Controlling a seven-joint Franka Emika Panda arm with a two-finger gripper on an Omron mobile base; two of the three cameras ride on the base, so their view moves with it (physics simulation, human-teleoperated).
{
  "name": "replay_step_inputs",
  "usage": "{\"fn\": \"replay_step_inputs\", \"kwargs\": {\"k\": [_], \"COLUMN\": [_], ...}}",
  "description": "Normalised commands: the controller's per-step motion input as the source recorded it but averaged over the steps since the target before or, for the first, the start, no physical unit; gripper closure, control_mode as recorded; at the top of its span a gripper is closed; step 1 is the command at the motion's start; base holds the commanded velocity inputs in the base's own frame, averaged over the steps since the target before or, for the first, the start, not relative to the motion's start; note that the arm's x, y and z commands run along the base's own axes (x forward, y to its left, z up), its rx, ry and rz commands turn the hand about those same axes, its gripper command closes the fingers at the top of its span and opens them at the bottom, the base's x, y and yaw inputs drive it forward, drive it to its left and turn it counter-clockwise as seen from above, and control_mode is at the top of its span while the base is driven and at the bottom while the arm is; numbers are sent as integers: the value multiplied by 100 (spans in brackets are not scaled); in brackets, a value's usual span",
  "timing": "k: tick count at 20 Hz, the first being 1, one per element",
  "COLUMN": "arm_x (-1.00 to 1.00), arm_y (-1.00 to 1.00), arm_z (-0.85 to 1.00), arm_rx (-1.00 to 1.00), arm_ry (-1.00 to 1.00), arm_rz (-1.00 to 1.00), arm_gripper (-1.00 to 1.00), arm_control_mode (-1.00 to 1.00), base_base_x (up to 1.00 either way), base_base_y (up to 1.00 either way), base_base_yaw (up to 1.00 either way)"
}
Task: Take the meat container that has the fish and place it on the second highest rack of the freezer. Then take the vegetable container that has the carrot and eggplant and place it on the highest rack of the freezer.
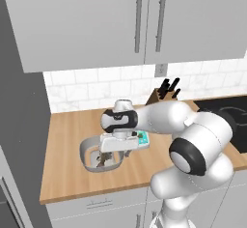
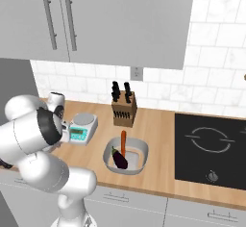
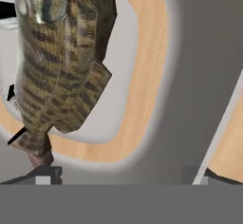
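Gripper (image 3: 121,173) jaws are spread about as wide as they go, with nothing pinched between them, and the hand is lowered right over the meat container (image 1: 88,150). In the hand view the two dark fingertips (image 3: 45,173) are seen at the bottom, one on each side, with the tub's grey rim running between them. The fish (image 3: 61,61) is seen up close there, mottled brown with stripes, lying inside the pale tub, off toward one finger rather than centred in the gap. Whether either finger is actually touching the rim can't be told.

From the left base view the tub is seen on the wooden counter (image 1: 67,125), partly covered by the hand, with just a bit of brown fish peeking out under it. A small kitchen scale (image 2: 81,127) with a teal display is parked just beside the hand, and a knife block (image 2: 124,108) is set further back against the tiled wall.

The vegetable container (image 2: 139,149) is seen in the right base view, well apart from the arm, on the counter between the scale and the black cooktop (image 2: 211,149). The carrot (image 2: 123,143) is sticking up in it with the eggplant (image 2: 119,158) just beside it, toward the front of the tub. Grey upper cabinets (image 2: 96,19) are hung above the whole thing.
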Motion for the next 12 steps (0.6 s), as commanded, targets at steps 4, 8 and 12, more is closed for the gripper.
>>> {"fn": "replay_step_inputs", "kwargs": {"k": [4, 8, 12], "arm_x": [-15, -19, 0], "arm_y": [0, 0, 0], "arm_z": [6, -9, -14], "arm_rx": [-1, -1, -6], "arm_ry": [-2, -1, -1], "arm_rz": [0, -4, -5], "arm_gripper": [-100, -100, -100], "arm_control_mode": [-100, -100, -100], "base_base_x": [0, 0, 0], "base_base_y": [0, 0, 0], "base_base_yaw": [0, 0, 0]}}
